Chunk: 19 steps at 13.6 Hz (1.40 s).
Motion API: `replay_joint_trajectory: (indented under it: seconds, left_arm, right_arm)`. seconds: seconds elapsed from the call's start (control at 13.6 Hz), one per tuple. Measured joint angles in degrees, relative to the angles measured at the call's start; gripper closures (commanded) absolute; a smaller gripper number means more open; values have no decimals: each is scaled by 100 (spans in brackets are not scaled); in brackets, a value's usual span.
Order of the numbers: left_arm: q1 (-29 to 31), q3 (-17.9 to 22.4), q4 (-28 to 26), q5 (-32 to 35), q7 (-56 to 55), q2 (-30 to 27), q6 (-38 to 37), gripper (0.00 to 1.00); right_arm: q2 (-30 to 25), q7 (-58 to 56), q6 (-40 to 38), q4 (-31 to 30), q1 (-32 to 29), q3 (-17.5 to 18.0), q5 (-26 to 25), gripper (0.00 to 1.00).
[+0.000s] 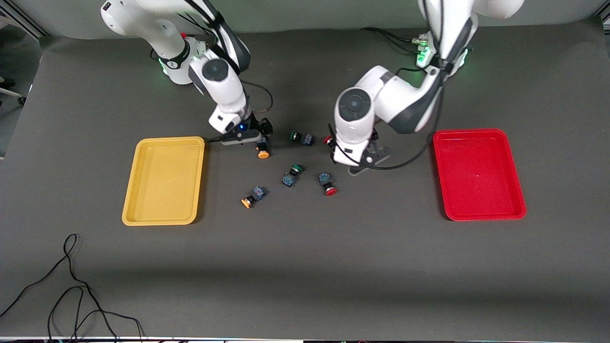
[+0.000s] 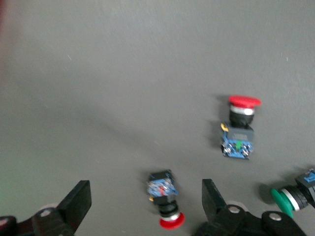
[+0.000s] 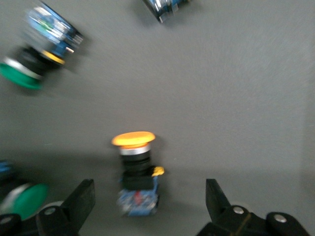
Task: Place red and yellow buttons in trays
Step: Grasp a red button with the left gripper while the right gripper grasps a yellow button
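Note:
The yellow tray (image 1: 164, 180) lies toward the right arm's end and the red tray (image 1: 478, 174) toward the left arm's end, both empty. My right gripper (image 1: 263, 144) is open, low over a yellow button (image 1: 262, 153). In the right wrist view that button (image 3: 135, 172) lies between the open fingers (image 3: 78, 201). My left gripper (image 1: 336, 147) is open over a red button (image 1: 328, 140), which lies between its fingers in the left wrist view (image 2: 165, 199). A second red button (image 1: 328, 184) and a second yellow button (image 1: 251, 196) lie nearer the front camera.
Two green-capped switches lie among the buttons, one (image 1: 301, 138) between the grippers and one (image 1: 291, 175) nearer the camera. They also show in the right wrist view (image 3: 39, 54). A black cable (image 1: 71, 286) trails near the table's front edge at the right arm's end.

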Motion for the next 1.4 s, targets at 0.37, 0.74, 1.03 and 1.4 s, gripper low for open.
replay_joint_trajectory:
  seconds: [0.37, 0.74, 1.03, 1.4]
  left_arm:
    - [-401, 7, -393, 6, -823, 439, 1259, 0]
    - [-584, 14, -1072, 357, -1122, 493, 2169, 0]
    - [-677, 33, -1321, 498, -1158, 492, 2420, 31]
    - [-706, 58, -1359, 794, -1371, 492, 2433, 100]
  right_arm:
    - [444, 92, 183, 186, 7, 21, 0, 35]
    - [444, 129, 161, 258, 11, 36, 0, 100]
    - [273, 147, -586, 648, 9, 27, 1, 100]
    - [-694, 170, -3243, 1865, -19, -50, 2, 92]
